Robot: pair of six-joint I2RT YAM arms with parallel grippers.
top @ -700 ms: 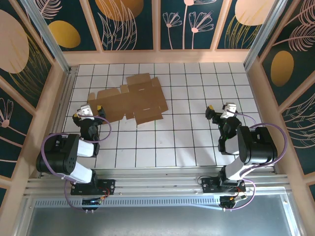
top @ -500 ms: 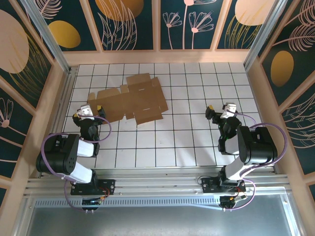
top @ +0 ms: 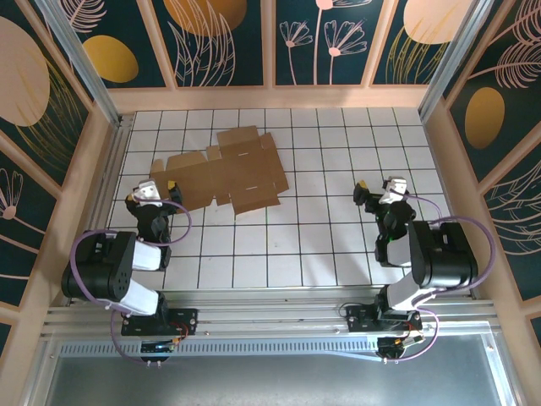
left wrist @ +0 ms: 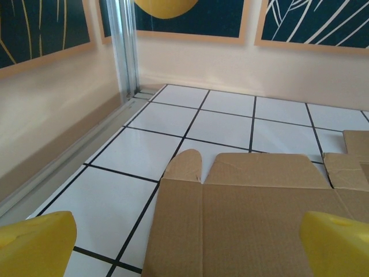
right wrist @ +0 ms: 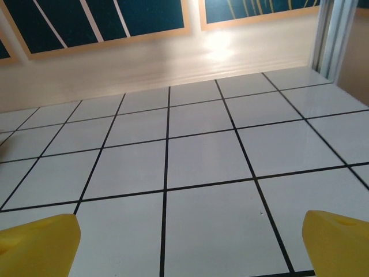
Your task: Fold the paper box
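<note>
The paper box is a flat brown die-cut cardboard sheet with flaps, lying on the white tiled table at the back left. My left gripper hovers at the sheet's near-left corner, open. In the left wrist view its yellow fingertips stand wide apart, with the sheet and its rounded tab lying flat on the tiles just ahead. My right gripper rests at the right side of the table, well away from the sheet. It is open, with yellow fingertips wide over bare tiles.
Low cream walls with dark floral panels enclose the table on three sides. An aluminium post stands at the back-left corner, close to the left gripper. Both arm bases are bolted at the near edge.
The right arm has shifted very slightly at its elbow. The left arm and the cardboard sheet have not moved.
</note>
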